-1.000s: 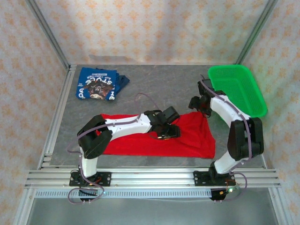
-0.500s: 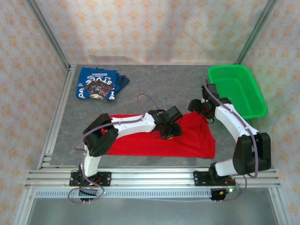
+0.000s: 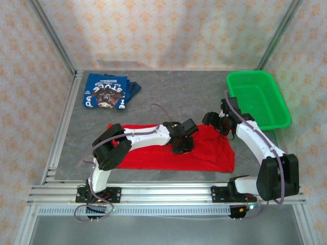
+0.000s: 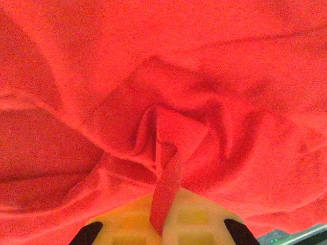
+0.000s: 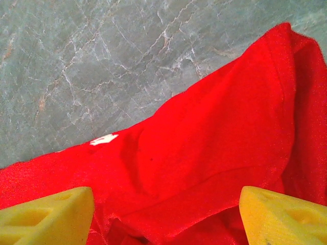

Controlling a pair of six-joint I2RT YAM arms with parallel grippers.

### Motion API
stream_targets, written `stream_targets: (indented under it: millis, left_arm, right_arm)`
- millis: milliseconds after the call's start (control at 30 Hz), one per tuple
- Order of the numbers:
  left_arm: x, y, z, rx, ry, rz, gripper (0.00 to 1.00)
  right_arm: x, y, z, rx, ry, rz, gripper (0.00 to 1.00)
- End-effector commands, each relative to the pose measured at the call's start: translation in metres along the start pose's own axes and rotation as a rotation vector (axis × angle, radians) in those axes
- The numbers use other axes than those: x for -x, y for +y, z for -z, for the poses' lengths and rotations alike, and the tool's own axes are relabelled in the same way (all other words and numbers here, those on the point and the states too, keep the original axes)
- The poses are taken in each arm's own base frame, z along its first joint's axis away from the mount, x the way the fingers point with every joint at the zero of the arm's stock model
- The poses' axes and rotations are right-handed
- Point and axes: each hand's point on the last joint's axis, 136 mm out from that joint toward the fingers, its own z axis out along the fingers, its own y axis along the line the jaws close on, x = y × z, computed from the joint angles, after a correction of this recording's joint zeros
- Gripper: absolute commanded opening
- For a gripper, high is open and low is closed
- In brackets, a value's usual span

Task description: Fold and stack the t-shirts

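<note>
The red t-shirt (image 3: 153, 155) lies spread flat, plain side up, across the near middle of the table. My left gripper (image 3: 182, 144) rests on its centre. In the left wrist view that gripper (image 4: 164, 206) is shut on a raised fold of the red t-shirt (image 4: 179, 76), a strip of cloth pinched between the yellow fingers. My right gripper (image 3: 217, 123) hovers open over the shirt's far right corner. Its yellow fingers (image 5: 48, 214) stand wide apart over the red t-shirt (image 5: 214, 143) edge. The blue t-shirt (image 3: 106, 92) lies folded at the back left.
A green mesh basket (image 3: 258, 97) stands at the back right, just beyond the right arm. Grey marbled tabletop (image 5: 102, 61) lies bare behind the red shirt. Metal frame rails (image 3: 61, 127) run along the left edge and the near edge.
My left gripper has shut on a fold of the red shirt at its centre. The right arm has shifted a little and kept its open gripper over the shirt's far right corner.
</note>
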Motion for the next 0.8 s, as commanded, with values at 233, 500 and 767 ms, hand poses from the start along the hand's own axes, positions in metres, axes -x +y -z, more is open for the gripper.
stream_targets:
  millis: [233,500,767]
  left_arm:
    - [-0.021,0.003,0.017,0.034,-0.05,0.057,0.0]
    - [-0.047,0.014,0.013,0.031,-0.024,0.163,0.07]
    - [-0.037,0.02,0.054,0.078,-0.091,0.1,0.77]
  right_arm:
    - [-0.001,-0.008,-0.025,-0.048,0.05,-0.004,0.75]
    - [0.0,-0.02,-0.035,-0.114,0.066,0.029,0.75]
    - [0.005,-0.015,-0.022,-0.11,0.042,0.029,0.75]
